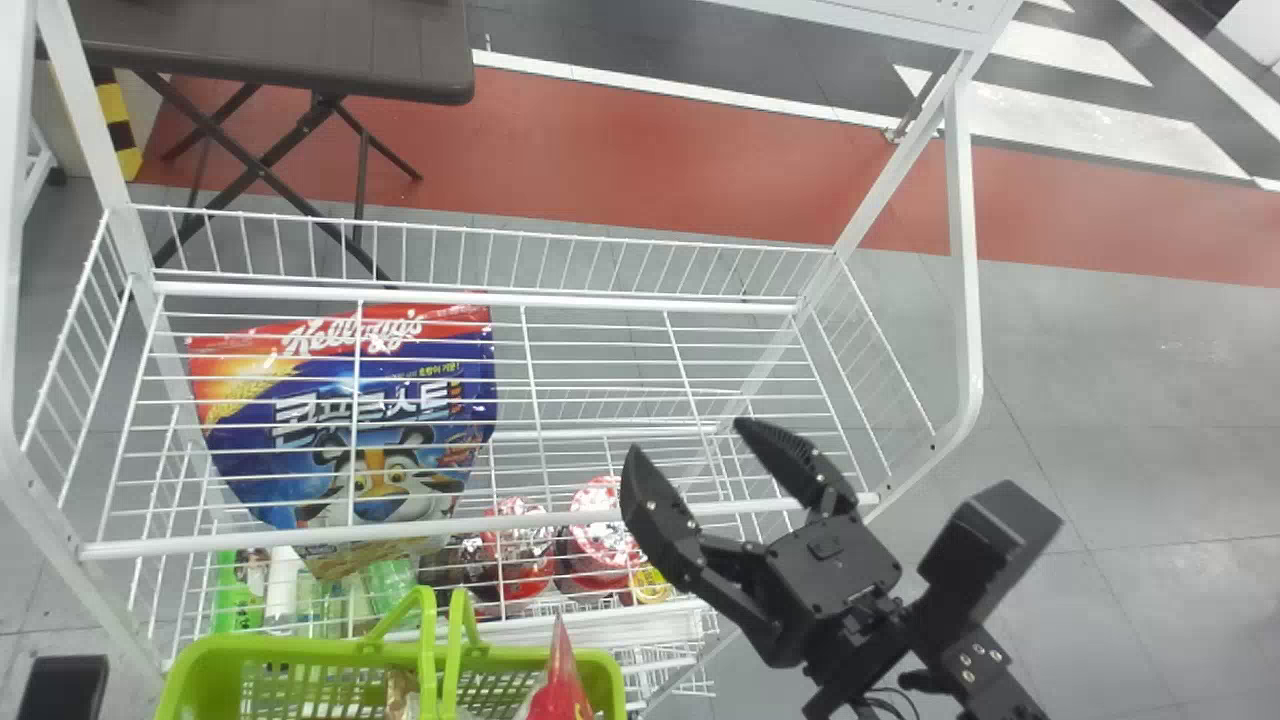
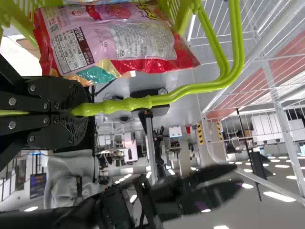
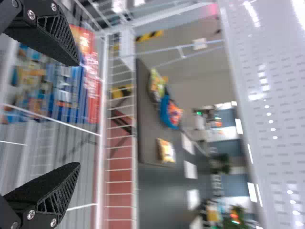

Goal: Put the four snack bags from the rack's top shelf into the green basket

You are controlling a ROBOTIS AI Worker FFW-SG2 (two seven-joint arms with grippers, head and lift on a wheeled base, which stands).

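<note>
Rack's front rail sits under the right gripper, fingers spread!
Left gripper clenched on the basket handle, basket at the rack's front.

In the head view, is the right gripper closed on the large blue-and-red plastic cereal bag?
No, the right gripper stands open, to the right of the blue-and-red cereal bag and clear of it.

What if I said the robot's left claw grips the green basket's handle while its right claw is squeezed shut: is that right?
Not quite: the right gripper is open, not shut; the head view shows it spread apart. The left gripper does grip the green basket's handle.
</note>
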